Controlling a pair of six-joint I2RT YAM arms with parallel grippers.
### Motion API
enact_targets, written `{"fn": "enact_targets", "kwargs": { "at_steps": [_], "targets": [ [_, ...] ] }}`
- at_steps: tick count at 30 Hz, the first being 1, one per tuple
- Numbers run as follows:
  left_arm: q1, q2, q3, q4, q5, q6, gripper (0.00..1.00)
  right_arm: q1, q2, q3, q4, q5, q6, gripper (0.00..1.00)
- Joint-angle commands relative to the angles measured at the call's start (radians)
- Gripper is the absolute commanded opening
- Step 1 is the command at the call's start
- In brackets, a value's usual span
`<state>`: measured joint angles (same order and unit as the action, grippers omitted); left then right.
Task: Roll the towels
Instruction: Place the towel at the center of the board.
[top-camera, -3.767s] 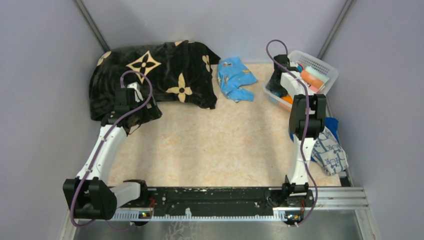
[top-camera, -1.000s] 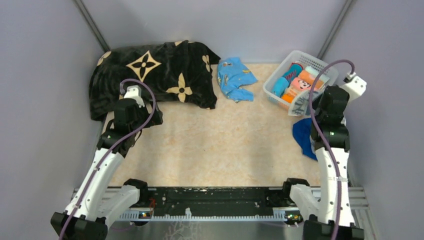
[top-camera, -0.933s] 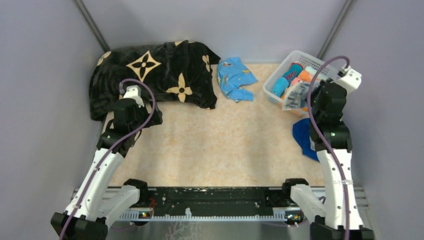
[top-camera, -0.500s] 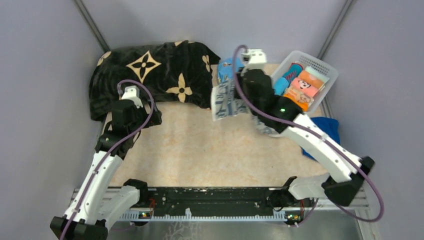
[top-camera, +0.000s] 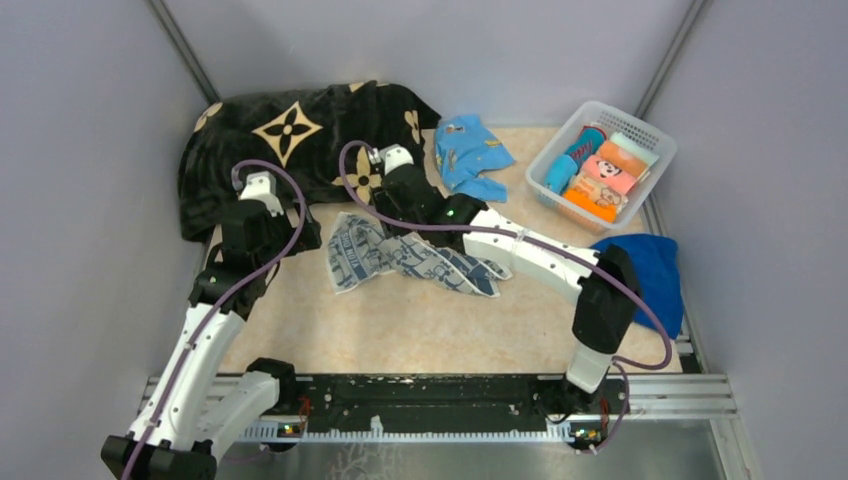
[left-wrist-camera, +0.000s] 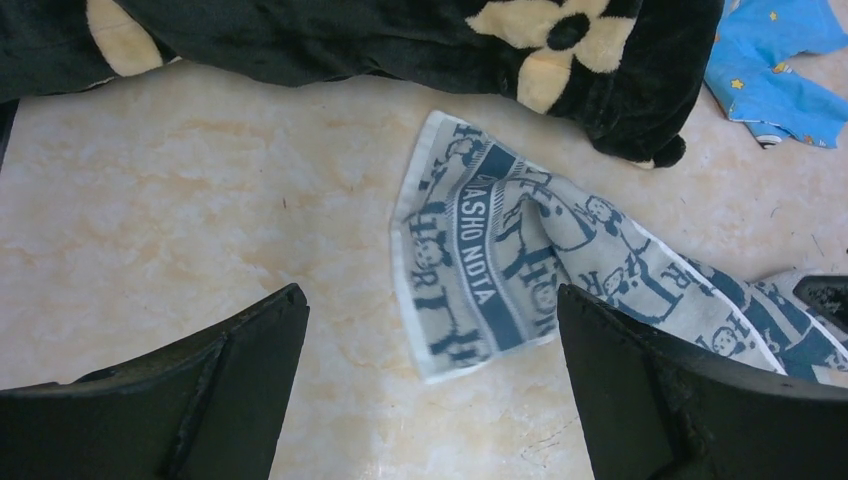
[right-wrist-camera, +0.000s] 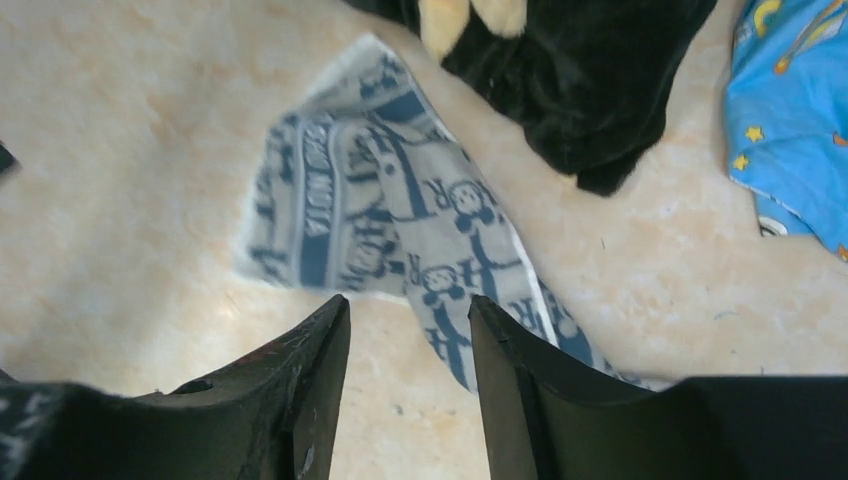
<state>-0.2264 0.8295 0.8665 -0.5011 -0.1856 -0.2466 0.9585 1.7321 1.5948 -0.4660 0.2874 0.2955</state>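
Where it lies rumpled, white towel (top-camera: 418, 263) (dark-blue print) forms long strip.

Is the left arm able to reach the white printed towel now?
Probably yes: the left gripper is open, and the towel lies on the table right before it, nothing between. The right arm hovers over the towel's other end.

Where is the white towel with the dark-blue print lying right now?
In the top view, the white printed towel lies loosely spread on the table, slightly left of centre, just in front of the black blanket.
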Motion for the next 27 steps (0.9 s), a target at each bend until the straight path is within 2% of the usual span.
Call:
{"fn": "enact_targets", "kwargs": {
  "at_steps": [1, 9, 15, 22, 27],
  "targets": [
    [0.007, 0.016, -0.002, 0.016, 0.015, -0.009, 0.99, -0.04, -0.127, -0.112, 0.01, -0.044, -0.025, 0.5],
    [0.008, 0.137, 0.009, -0.013, 0.157, -0.113, 0.99, -0.185, -0.366, -0.52, 0.05, -0.115, -0.039, 0.55],
    [0.01, 0.251, -0.05, -0.041, 0.15, -0.229, 0.99, -0.252, -0.437, -0.716, 0.072, -0.18, -0.025, 0.54],
    [0.03, 0.4, -0.078, -0.058, 0.132, -0.303, 0.98, -0.276, -0.419, -0.828, 0.131, -0.204, -0.046, 0.51],
    [0.029, 0.506, -0.077, -0.064, 0.131, -0.331, 0.88, -0.28, -0.413, -0.849, 0.184, -0.221, -0.053, 0.51]
  ]
}}
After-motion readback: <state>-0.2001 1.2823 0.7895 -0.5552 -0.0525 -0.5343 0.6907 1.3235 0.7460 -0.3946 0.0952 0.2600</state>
